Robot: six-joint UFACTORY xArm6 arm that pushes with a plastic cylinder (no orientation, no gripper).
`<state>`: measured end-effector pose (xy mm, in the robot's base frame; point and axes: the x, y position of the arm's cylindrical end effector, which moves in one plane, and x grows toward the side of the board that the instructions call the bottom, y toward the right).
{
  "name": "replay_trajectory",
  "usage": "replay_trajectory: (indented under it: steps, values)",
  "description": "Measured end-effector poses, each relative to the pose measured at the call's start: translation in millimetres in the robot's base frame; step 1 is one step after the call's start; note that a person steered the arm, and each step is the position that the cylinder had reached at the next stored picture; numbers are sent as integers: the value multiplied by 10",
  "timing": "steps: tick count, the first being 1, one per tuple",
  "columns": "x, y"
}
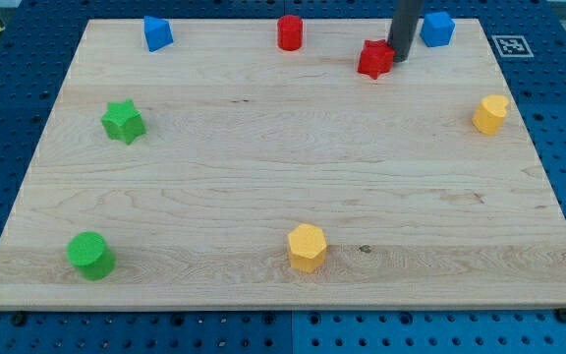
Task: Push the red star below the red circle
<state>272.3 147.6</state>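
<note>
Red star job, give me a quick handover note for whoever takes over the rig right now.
My tip is at the view's top, touching or nearly touching the right side of the red star-shaped block.
The red circle, a cylinder block, stands to the star's left and slightly higher, apart from it.
Done: tip set beside the star.
Left: push the star leftward and down the wooden board until it sits below the circle.
</note>
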Motion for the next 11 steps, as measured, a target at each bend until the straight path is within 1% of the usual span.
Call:
replay_trajectory:
  steps: [1,2,3,4,5,6,8,9,11]
  values:
    - [85,-26]
    - [340,46]
    - [357,30]
    - [356,-229]
    - [354,-621]
    - [326,-832]
    - [390,-908]
    - [405,-1104]
    - [290,-1220]
